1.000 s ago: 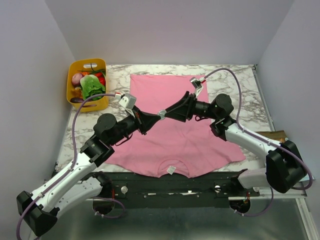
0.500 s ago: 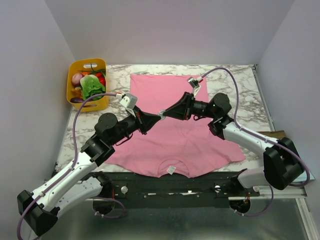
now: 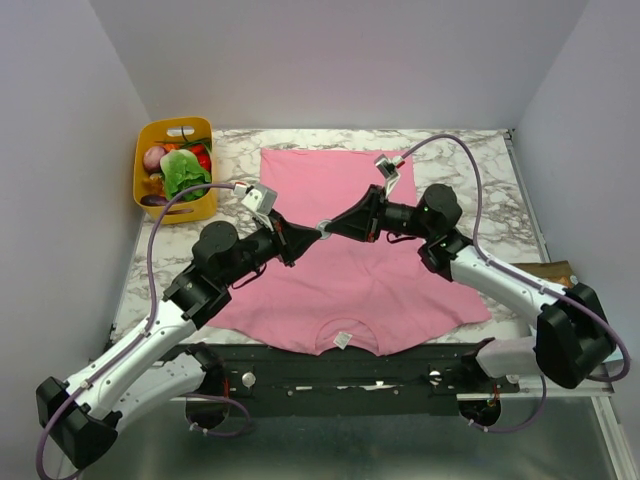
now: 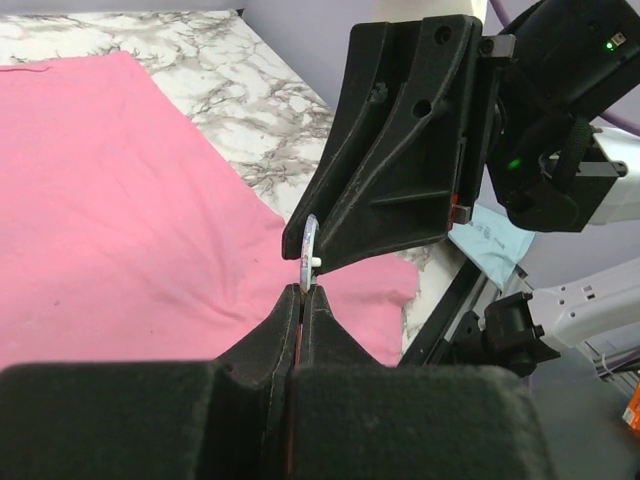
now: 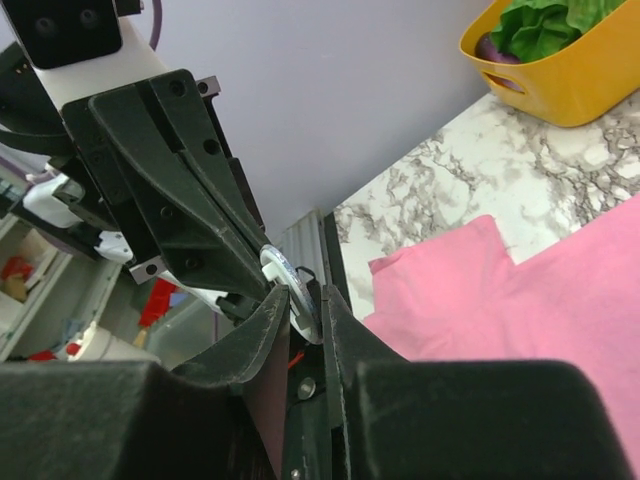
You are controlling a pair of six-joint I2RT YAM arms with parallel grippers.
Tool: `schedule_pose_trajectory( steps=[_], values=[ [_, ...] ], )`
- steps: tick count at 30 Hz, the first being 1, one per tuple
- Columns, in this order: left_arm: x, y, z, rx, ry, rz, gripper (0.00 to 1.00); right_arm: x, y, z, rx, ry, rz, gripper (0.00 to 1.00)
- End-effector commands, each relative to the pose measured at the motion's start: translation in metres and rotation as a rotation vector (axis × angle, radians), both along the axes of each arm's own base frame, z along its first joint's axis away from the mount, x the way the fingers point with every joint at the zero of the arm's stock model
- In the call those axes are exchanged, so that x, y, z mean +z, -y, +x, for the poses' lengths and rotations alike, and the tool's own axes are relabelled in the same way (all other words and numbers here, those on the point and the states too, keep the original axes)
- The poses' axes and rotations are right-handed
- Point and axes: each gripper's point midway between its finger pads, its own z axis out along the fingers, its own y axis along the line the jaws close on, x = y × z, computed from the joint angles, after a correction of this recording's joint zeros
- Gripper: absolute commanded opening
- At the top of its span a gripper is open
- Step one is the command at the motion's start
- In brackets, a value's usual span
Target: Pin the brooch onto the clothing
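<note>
Two grippers meet nose to nose above the pink clothing [image 3: 350, 280]: the left gripper [image 4: 302, 295] pinches the brooch [image 4: 309, 245] tightly, the right gripper [image 5: 305, 300] flanks it with jaws narrowly apart, grip unclear; a yellow basket [image 3: 198, 208] sits well apart.

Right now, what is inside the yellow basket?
In the yellow basket: a leafy green, something red, a pinkish onion-like piece. The greens cover whatever lies beneath.

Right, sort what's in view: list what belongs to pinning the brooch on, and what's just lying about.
Part of the job:
- brooch, at the tips of both arms
- pink T-shirt, spread flat
- left end effector
- right end effector

Lying about:
- yellow basket of vegetables, at the far left corner
</note>
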Motion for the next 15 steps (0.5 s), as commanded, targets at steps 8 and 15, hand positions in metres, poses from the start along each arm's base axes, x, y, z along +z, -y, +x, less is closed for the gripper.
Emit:
schedule_pose_trajectory(
  steps=[8, 15],
  values=[
    [0.036, 0.006, -0.004, -0.033, 0.063, -0.075, 0.00, 0.007, 0.003, -0.014, -0.036, 0.092, -0.054, 0.43],
    [0.029, 0.000, -0.003, -0.006, 0.053, -0.051, 0.00, 0.040, 0.021, -0.024, -0.108, 0.162, 0.011, 0.78]
  ],
)
